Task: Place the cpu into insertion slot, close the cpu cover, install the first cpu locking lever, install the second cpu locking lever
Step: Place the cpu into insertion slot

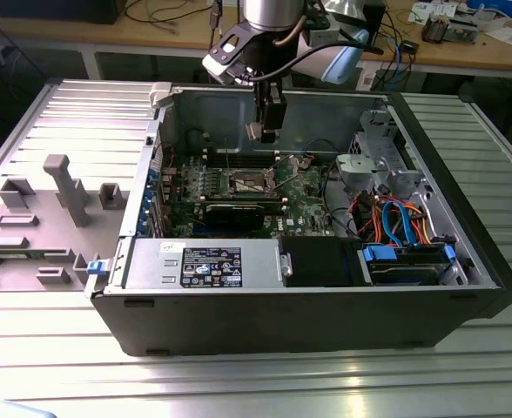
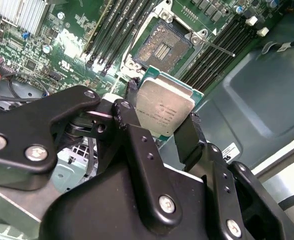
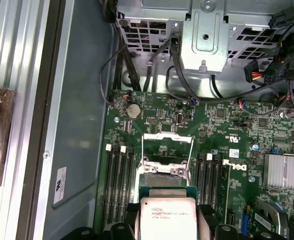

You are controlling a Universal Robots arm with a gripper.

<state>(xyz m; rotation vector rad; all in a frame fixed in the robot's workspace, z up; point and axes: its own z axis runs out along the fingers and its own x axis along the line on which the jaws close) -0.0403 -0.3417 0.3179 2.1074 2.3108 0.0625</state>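
While the arm hangs over the open computer case (image 1: 326,296) on the ribbed metal bench (image 1: 239,383), its gripper (image 2: 162,120) is clamped on the cpu (image 2: 164,105), with a black finger (image 2: 132,135) pressed against each of two opposite edges of the chip. The cpu is held in the air, clear of the green circuit board (image 3: 237,130), its silver-grey top turned toward both wrist cameras and a strip of its green underside edge showing along one side.

The insertion slot (image 3: 164,170) lies bare on the board beneath, its contact field exposed inside the silver rim. In the first wrist view the chip sits just beside the slot, overlapping its near edge in the picture but not seated in it. The cpu cover (image 3: 167,136) stands tilted up off the slot, hinged at the edge away from the chip, so its square window frames bare board. Long narrow memory slots (image 3: 118,180) flank the socket on both sides, and a finned heat sink (image 3: 284,172) sits well apart from it.

In the exterior view the gripper hangs near the case's back wall, above the middle of the board. Grey plastic fixtures (image 1: 64,187) stand on the bench at the exterior view's left, and coloured cables (image 1: 395,218) bunch inside the case at its right.
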